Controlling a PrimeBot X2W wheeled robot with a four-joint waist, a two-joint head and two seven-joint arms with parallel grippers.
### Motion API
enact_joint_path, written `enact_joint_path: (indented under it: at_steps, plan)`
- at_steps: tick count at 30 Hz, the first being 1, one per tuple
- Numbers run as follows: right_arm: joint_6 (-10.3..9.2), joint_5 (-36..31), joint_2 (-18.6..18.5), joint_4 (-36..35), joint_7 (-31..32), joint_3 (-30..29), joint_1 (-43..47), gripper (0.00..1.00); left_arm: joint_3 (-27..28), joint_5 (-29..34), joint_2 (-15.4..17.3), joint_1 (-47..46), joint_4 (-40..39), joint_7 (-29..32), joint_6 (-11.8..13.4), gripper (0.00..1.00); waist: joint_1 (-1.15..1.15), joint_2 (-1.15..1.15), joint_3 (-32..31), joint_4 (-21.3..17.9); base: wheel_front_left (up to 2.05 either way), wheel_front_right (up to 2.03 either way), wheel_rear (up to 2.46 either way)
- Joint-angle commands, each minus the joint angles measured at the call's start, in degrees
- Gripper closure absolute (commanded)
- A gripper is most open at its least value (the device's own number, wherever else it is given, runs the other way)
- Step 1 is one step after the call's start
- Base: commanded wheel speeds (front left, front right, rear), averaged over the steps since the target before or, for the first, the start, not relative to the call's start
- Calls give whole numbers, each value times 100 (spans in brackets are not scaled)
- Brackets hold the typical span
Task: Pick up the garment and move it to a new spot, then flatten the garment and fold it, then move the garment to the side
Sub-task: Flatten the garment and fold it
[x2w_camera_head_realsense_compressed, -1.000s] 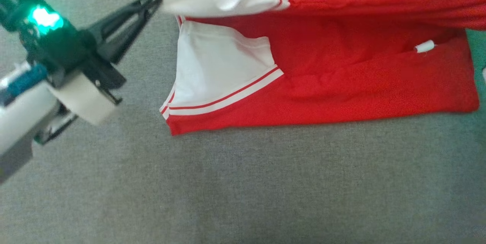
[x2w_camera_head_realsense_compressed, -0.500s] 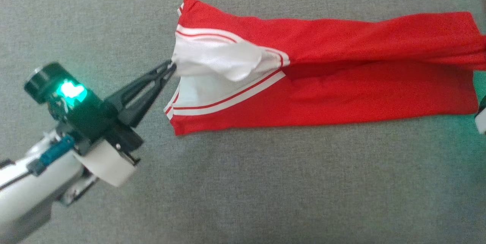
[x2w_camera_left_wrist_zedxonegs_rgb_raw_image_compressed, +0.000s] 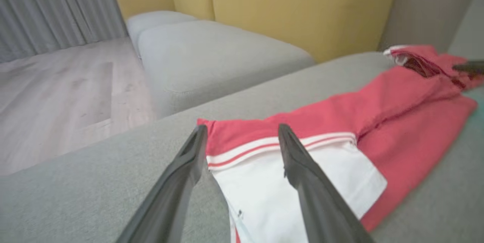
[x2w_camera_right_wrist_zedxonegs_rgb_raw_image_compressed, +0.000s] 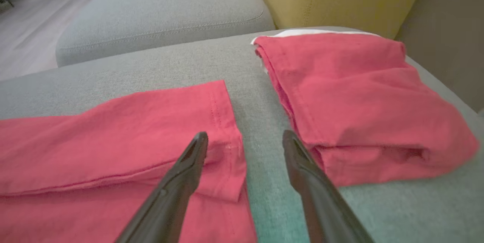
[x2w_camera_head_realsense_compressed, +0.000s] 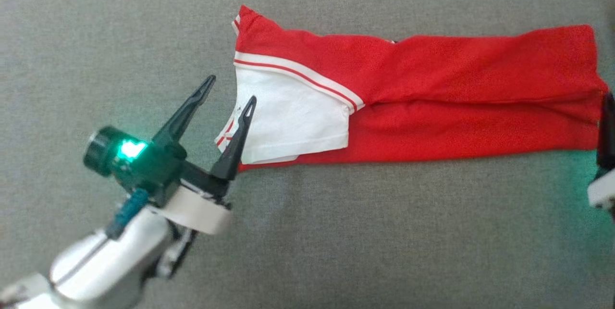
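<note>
Evidently the task is about halfway along. The long red jersey garment point(x2w_camera_head_realsense_compressed: 456, 88) with its white, red-striped sleeve point(x2w_camera_head_realsense_compressed: 293, 121) lies flat on the grey woven couch seat point(x2w_camera_head_realsense_compressed: 336, 232), stretched from left to right across the far half of the head view. It looks doubled lengthwise into a narrow strip. One red layer lies over another, and the sleeve is turned in on top at the left end.

The left gripper point(x2w_camera_head_realsense_compressed: 231, 89) hovers at that left end with its two dark fingers spread wide and nothing between them. One finger stands over the edge of the sleeve, the other over bare seat just beside it. The right gripper point(x2w_camera_right_wrist_zedxonegs_rgb_raw_image_compressed: 245, 134) sits at the right end of the strip, likewise parted and empty, one finger above the red hem and the other above the grey fabric.

Picking up, moving and flattening look done, and so does a first lengthwise fold. What seems left is at least one crosswise fold to shorten the strip, then the shift to the side.

Further right on the same seat, apart from the hem, lies a second red garment folded into a compact bundle point(x2w_camera_right_wrist_zedxonegs_rgb_raw_image_compressed: 359, 95). It suggests how the finished result should look. Yellow back cushions point(x2w_camera_left_wrist_zedxonegs_rgb_raw_image_compressed: 302, 5) rise behind the seat.
</note>
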Motion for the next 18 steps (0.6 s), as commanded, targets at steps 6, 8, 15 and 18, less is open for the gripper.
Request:
enact_joint_path:
  at_steps: [6,8,15,18]
  plan:
    - [-5,-125,265,-29,-551,-361,281,0,1482,1120,-801,1205,-120,-52,600,0,0,0,-309,234,0,0,0]
    - [-5,-134,263,84,-556,-452,243,0,1795,1481,-1056,1529,-140,-53,605,0,0,0,-371,347,0,0,0]
    - [-5,-408,121,798,-286,-1015,-106,0,2599,2300,-1765,2243,-220,-53,200,0,0,0,-493,776,0,0,0]
    - [-5,-482,110,1062,-154,-1107,-177,0,2763,2451,-1904,2353,-206,-53,31,0,0,0,-511,858,0,0,0]
